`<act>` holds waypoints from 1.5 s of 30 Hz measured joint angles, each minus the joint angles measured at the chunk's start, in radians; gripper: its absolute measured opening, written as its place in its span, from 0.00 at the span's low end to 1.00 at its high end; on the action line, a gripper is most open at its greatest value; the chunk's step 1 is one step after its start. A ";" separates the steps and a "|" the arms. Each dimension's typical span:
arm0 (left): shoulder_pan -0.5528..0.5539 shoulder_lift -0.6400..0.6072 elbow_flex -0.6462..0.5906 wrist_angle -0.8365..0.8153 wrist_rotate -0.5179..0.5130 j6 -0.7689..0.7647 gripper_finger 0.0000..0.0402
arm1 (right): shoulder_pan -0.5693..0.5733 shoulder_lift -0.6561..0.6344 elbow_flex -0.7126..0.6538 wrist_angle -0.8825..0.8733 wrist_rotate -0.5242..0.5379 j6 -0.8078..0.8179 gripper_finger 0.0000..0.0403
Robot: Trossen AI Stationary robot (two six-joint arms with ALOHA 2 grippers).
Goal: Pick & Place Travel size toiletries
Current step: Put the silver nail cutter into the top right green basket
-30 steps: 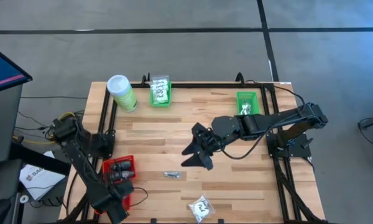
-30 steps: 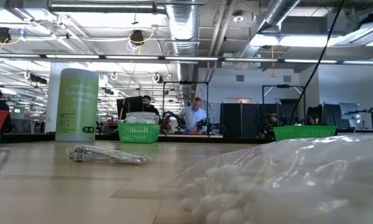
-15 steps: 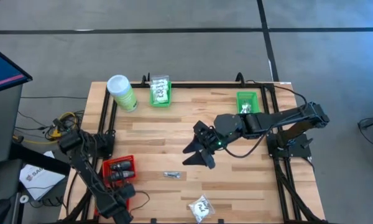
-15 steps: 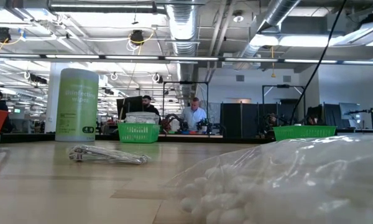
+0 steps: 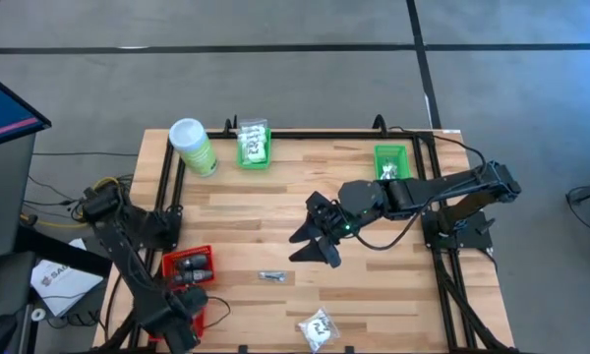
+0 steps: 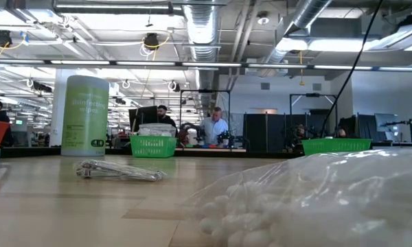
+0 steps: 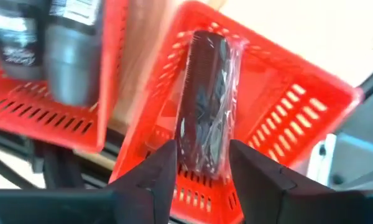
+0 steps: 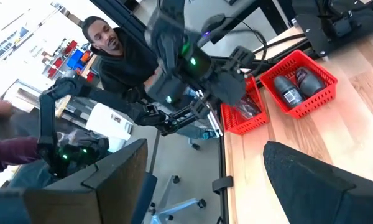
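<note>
We look straight down on a wooden table (image 5: pixel 374 295) with two dark arms. The left pincer (image 5: pixel 182 320) hangs over the near left corner, above a red basket (image 5: pixel 199 313) that sits just beside a second red basket (image 5: pixel 189 258) holding dark grey sticks (image 5: pixel 185 264). In the left wrist view we see its two fingers (image 7: pixel 150 180) parted and holding nothing; between and beyond them a dark comb in clear wrap (image 7: pixel 205 102) lies in the red basket (image 7: pixel 298 99), apart from both fingers. The neighbouring red basket (image 7: pixel 43 118) with grey sticks (image 7: pixel 71 59) shows beside it.

The right pincer (image 5: pixel 315 239) hovers over the middle of the table with its fingers spread wide and empty; in the right wrist view we see the two dark fingers (image 8: pixel 317 180) far apart, the bare table (image 8: pixel 360 112) beyond them, both red baskets (image 8: pixel 298 84) at the far edge, and a person (image 8: pixel 112 53) seated past the table.

Of the loose toiletries, a slim silvery sachet (image 5: pixel 271 276) lies on the table between the pincers, and a white crinkly packet (image 5: pixel 318 328) lies near the front edge. In the low view the packet (image 6: pixel 316 199) fills the foreground and the sachet (image 6: pixel 118 170) lies farther back. At the far edge stand a light-green canister (image 5: pixel 193 146), a green basket (image 5: pixel 254 146) with white packets, and another green basket (image 5: pixel 392 162) near the right arm.
</note>
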 joint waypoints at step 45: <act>0.643 -0.142 -0.133 0.602 -0.304 0.720 0.37 | 0.292 -0.104 -0.038 -0.603 0.520 -0.233 0.77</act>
